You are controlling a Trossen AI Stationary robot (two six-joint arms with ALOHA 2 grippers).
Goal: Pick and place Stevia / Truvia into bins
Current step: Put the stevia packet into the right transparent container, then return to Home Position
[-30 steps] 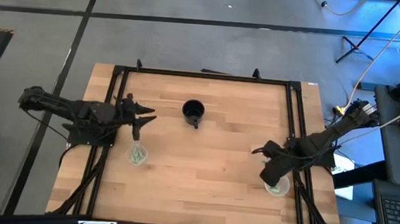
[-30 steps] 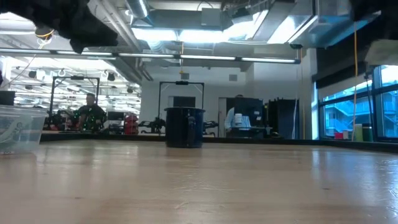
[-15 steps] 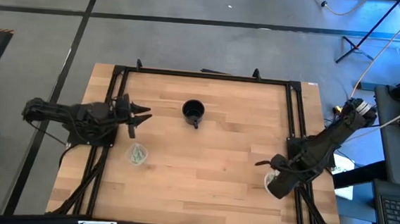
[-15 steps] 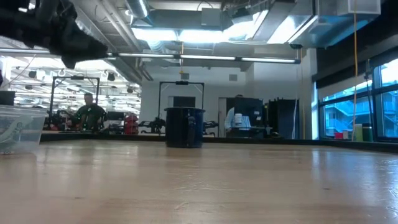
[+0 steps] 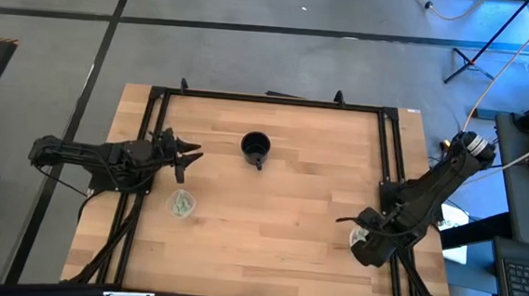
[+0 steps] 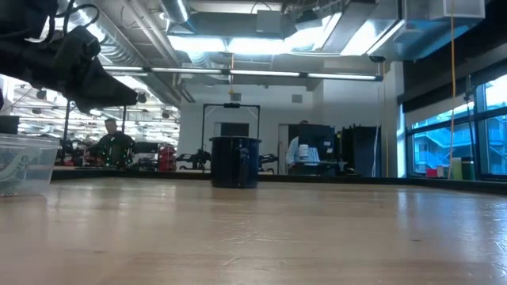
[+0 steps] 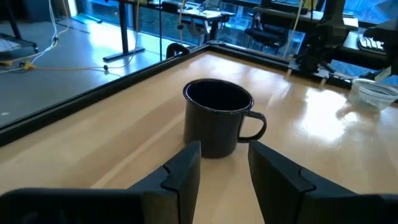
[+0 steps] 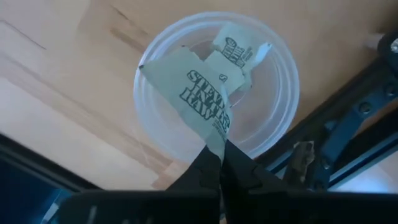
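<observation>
My right gripper (image 8: 219, 157) is shut on a pale green and white Stevia sachet (image 8: 189, 87) over a clear cup (image 8: 158, 124) at the table's right edge. Other sachets (image 8: 239, 53) lie on that cup's bottom. From above, this gripper (image 5: 371, 244) covers most of the cup (image 5: 357, 236). A second clear cup (image 5: 182, 204) with sachets inside stands near the left side, also in the low view (image 6: 20, 165). My left gripper (image 7: 224, 169) is open and hovers at the table's left (image 5: 185, 152), facing the black mug (image 7: 217, 118). My right gripper pinches the sachet between its two fingers by one narrow end (image 8: 216, 135). It comes from above, pointing down. The rest of the sachet sticks out past the fingertips over the cup's opening. I cannot tell whether its far end touches the cup.
The black mug (image 5: 256, 147) stands on the far middle of the table, in the low view (image 6: 234, 161) too. A black frame rail (image 8: 348, 118) runs right beside the right cup. Bare wood (image 5: 278, 224) lies between the two cups. People show in the room behind.
My right gripper has moved toward the table's near right corner and now stands over the right cup with the sachet. My left gripper has come down a little and drawn slightly back toward the left edge.
</observation>
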